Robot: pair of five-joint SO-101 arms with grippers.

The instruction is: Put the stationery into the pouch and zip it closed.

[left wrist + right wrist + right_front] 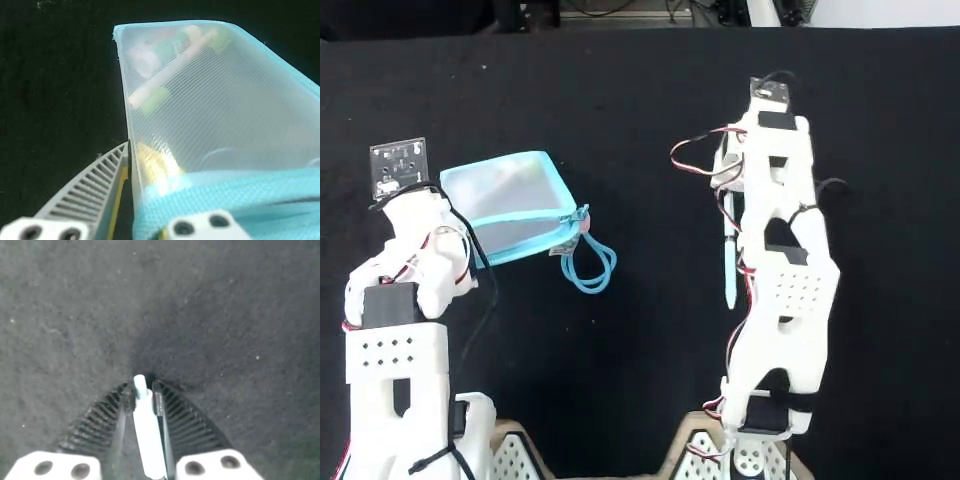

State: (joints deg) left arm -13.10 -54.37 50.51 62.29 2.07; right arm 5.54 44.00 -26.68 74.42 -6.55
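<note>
Far left: left gripper (131,159) at the near corner of the pouch (510,205), apparently closed on its teal edge. One ribbed finger (95,185) pressed to the outside wall, the other hidden under the fabric. Pouch held above the black table (640,100), slightly tilted in the high view. Already loaded through the clear mesh: a white stick-shaped item (165,70), green bits and something yellow close to the clamp.

Centre: blue cord loop (592,265) trailing off the zipper end of the pouch toward the middle of the table.

Right: right gripper (142,390) closed tight on a pale blue pen (148,435), well apart from the pouch. Pen in line with the fingers, its tip poking just past them.

Risks, as judged:
- Pen tip catching the teal rim or the cord loop on the way in, because of a mouth barely held open.
- Pouch sliding out of a one-corner clamp under a push from the pen.
- Pen swivelling in the grip on contact.
- Zipper jammed on a pen end left sticking out.

Writing: nothing legible on the pouch, pen or arms.
</note>
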